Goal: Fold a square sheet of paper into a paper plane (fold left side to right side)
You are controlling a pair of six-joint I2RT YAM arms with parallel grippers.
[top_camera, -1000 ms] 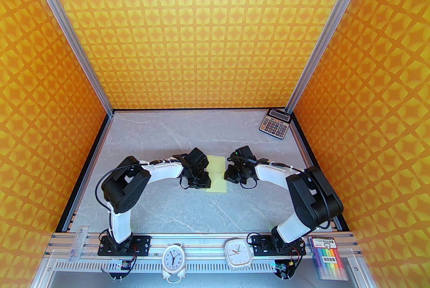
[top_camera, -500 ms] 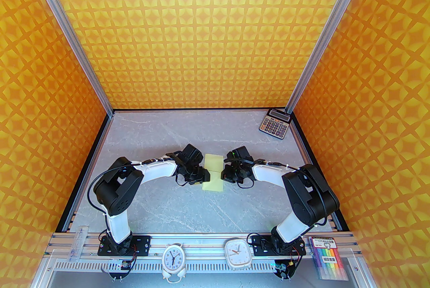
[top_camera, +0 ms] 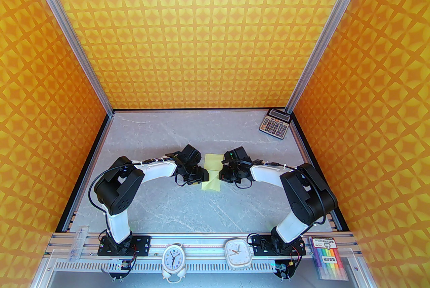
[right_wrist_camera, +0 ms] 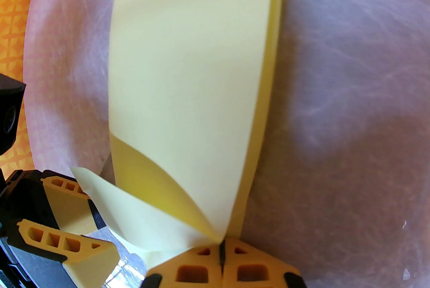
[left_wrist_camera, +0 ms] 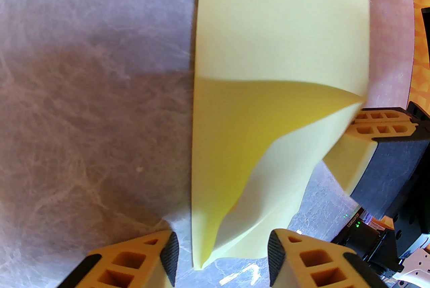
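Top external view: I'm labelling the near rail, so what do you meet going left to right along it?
Small clear object, too faint to name → left arm's base → round white alarm clock → square white clock → right arm's base → pack of coloured markers.

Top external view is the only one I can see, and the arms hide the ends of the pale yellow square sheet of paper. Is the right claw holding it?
Observer: Yes. In the right wrist view the right claw is shut on the near end of the pale yellow square sheet of paper.
Operator: And the left claw?
Observer: The left claw is open. Its jaws stand apart on either side of the sheet's near tip and do not pinch it.
Operator: Does the sheet lie flat?
Observer: No. Near the right claw its upper layer curls up off the lower one.
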